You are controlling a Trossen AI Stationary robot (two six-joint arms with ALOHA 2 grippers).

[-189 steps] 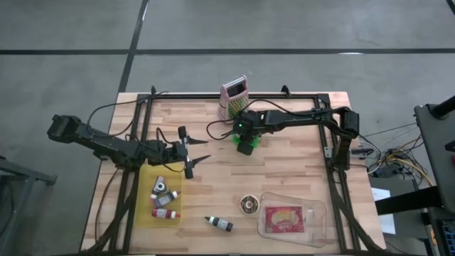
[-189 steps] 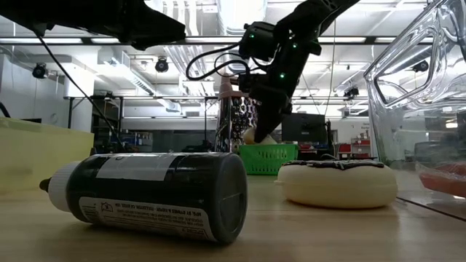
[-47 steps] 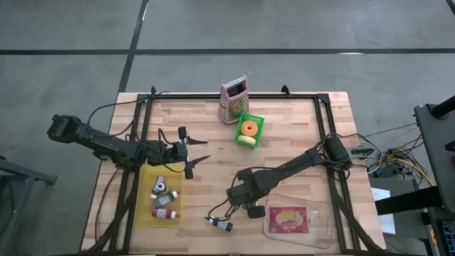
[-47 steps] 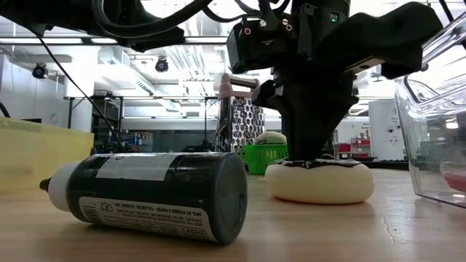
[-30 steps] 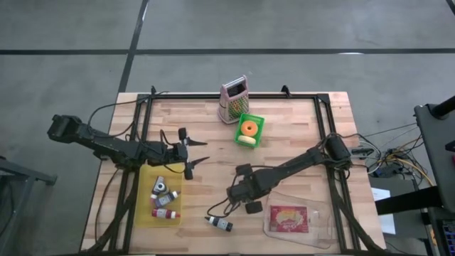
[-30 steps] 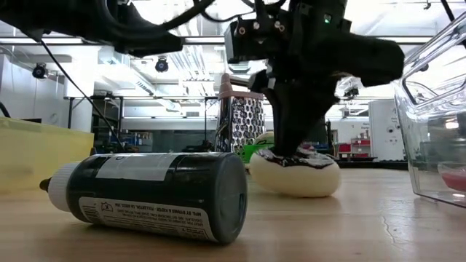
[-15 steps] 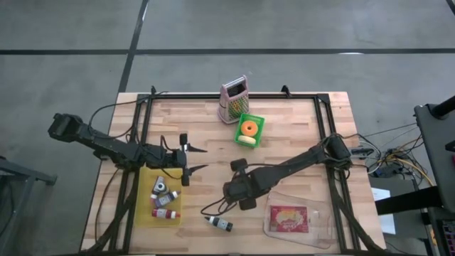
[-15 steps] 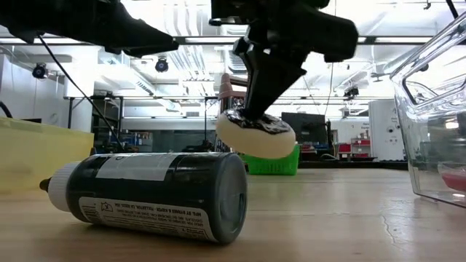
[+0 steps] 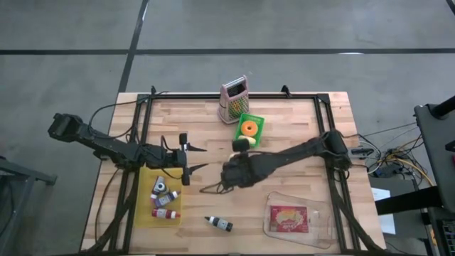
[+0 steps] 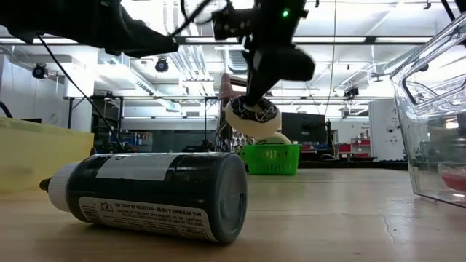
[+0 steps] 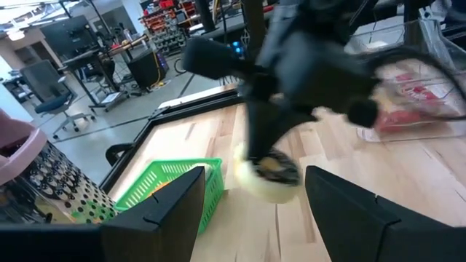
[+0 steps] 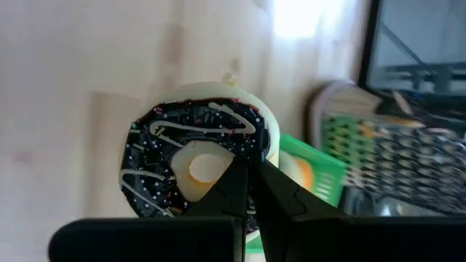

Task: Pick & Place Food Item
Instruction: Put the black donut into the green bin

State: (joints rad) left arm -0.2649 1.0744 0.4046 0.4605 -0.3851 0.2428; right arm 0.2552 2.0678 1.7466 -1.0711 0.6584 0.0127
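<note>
From above, the right gripper [image 9: 240,146] hangs over the middle of the wooden counter [image 9: 298,128], just short of the green basket [image 9: 249,130], which holds an orange-ringed doughnut [image 9: 248,129] and a pale item. Behind the basket stands a box grater [image 9: 234,99]. The left gripper [image 9: 197,159] waits over the counter's left part, its fingers spread and holding nothing, next to a yellow tray [image 9: 147,203] of small bottles. A dark bottle [image 9: 220,224] lies near the front edge, and a clear container [image 9: 295,220] with a red packet sits at the front right.

From counter height, the chocolate-iced doughnut [image 10: 251,116] is lifted clear of the counter, tilted, pinched from above by the right gripper. The dark bottle [image 10: 156,193] lies on its side in the foreground; the green basket [image 10: 272,159] stands behind.

The left wrist view shows the doughnut [image 11: 266,178] in the air beside the basket [image 11: 167,189].

The right wrist view shows the right gripper [image 12: 244,191] clenched on the doughnut's [image 12: 196,167] ring through its hole, with the basket [image 12: 309,171] beyond.
</note>
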